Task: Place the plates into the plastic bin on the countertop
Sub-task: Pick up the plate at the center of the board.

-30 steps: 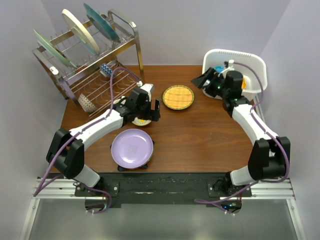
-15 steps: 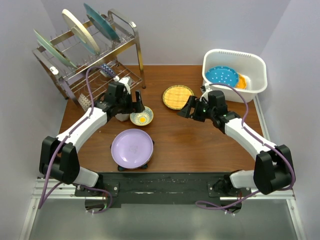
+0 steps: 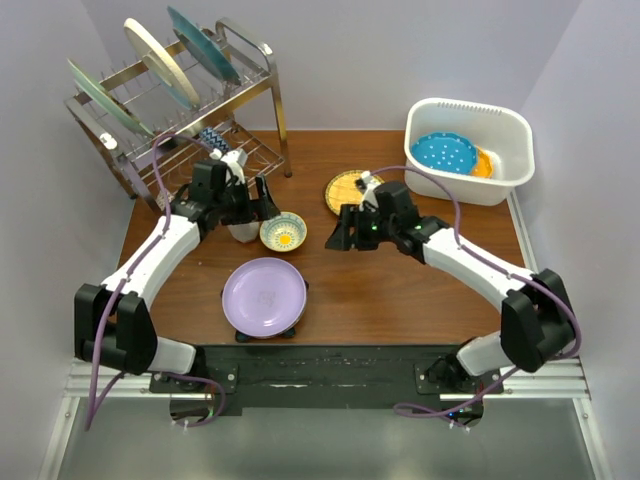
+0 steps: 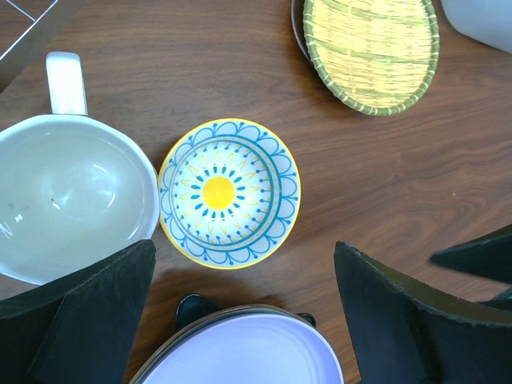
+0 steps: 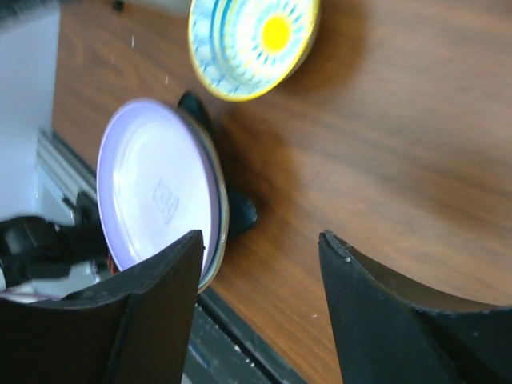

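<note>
Small bowl (image 3: 283, 232) and mug (image 4: 72, 200) — just beyond the lavender plate (image 3: 264, 293).

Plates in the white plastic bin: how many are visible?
2: a blue dotted plate at the left of the bin, an orange plate partly under it at the right. Others may lie hidden beneath.

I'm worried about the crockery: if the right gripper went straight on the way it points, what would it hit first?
Probably bare countertop, in the gap between the lavender plate and the small bowl. The right gripper aims between them, nearer the plate, though depth is unclear.
</note>
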Robot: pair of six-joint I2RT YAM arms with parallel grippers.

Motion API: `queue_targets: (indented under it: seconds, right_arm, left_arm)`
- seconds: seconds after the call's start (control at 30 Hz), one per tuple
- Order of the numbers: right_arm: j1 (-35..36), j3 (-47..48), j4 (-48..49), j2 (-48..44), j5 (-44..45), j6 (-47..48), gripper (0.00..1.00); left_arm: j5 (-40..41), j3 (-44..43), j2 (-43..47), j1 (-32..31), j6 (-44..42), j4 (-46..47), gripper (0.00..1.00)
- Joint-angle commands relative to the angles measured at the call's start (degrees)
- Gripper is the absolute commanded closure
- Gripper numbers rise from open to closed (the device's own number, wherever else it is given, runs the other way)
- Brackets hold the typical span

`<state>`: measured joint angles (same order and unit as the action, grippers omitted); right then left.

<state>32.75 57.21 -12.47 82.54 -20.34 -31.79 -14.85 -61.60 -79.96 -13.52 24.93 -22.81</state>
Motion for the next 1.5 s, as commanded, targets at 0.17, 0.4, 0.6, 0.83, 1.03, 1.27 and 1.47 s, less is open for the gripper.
queue_targets:
  seconds: [0.17,0.4,0.6,0.83,1.03,1.27,1.47]
  right_arm:
    - [10.22,7.37,-3.61,7.01,1.61,-0.03,0.48]
    - [12.07,10.37,-6.69,9.91,2.41,0.76,0.58]
    - [13.04,13.01,-8.97,13.6,2.67,1.91,0.63]
    - [14.35,13.72,-9.15,15.54,2.85,1.91,0.68]
    - [14.97,15.21,-9.68,16.68,2.41,2.17,0.7]
    - [15.85,17.32,-11.26,19.14,2.49,3.05,0.72]
    - [16.38,19.87,-14.51,21.08,3.55,5.16,0.74]
  left_arm:
    - [-5.18,0.26,0.86,1.13,0.21,2.06,0.02]
    - [-5.98,0.52,0.25,1.39,-0.23,2.59,0.02]
    - [-7.03,1.22,0.16,1.56,-0.14,3.56,0.02]
    - [-7.03,1.4,-0.02,1.83,-0.58,3.56,0.02]
    - [-6.95,2.1,0.16,1.92,-0.67,3.56,0.02]
    - [-6.77,2.54,0.25,2.01,-1.02,3.73,0.02]
    - [-7.3,3.24,0.51,2.09,-0.67,4.44,0.02]
